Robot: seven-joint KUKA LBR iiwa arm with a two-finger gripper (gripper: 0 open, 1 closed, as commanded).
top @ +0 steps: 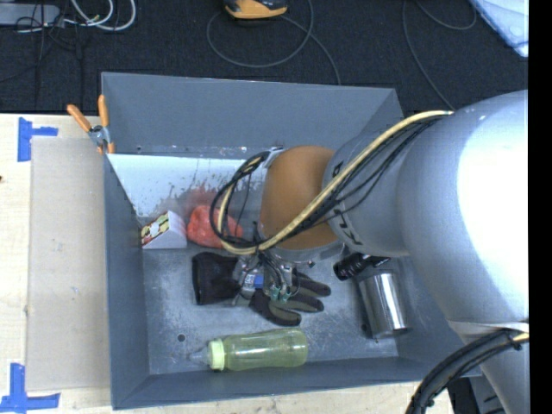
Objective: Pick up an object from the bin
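Note:
My gripper (266,281) hangs low in the middle of the bin, under the arm's orange cover. It sits right over a black, soft-looking pouch (211,279) and a black glove-like piece (291,307) that lies just to its right and front. Whether it touches either of them is hidden. A red crumpled thing (205,222) lies just behind it to the left, partly covered by the cables.
A pale yellow-green bottle (259,350) lies on its side along the front wall. A shiny metal cylinder (382,303) with a black cap rests at the right. A small white box (164,229) with a yellow-black label sits at the left. The arm covers the bin's right back.

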